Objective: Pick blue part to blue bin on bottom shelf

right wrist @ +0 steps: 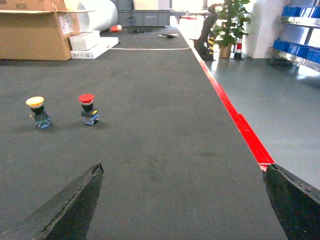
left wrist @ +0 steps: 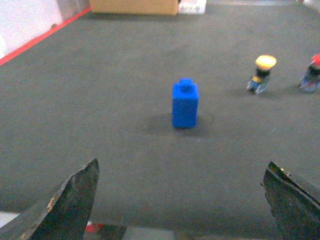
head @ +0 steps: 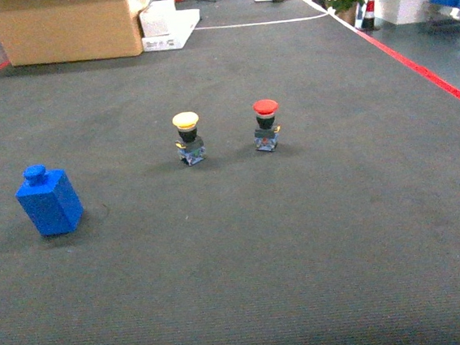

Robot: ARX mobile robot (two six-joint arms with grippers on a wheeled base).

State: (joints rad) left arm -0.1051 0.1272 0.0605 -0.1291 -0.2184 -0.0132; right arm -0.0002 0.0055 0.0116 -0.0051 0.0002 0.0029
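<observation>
The left gripper (left wrist: 182,200), jaws spread wide and empty, faces the blue part (left wrist: 185,104), which stands upright straight ahead on the dark mat (left wrist: 100,90) with nothing between them. The right gripper (right wrist: 182,200), also wide open, lies farther off, nearer the yellow-capped push button (head: 188,138) and red-capped push button (head: 266,124). Blue bins (right wrist: 300,12), seemingly on a shelf, show far right.

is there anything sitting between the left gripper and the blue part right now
Nothing visible. In the left wrist view the open left gripper faces the blue part across bare dark mat. The yellow button stands off to the right, out of that line.
</observation>
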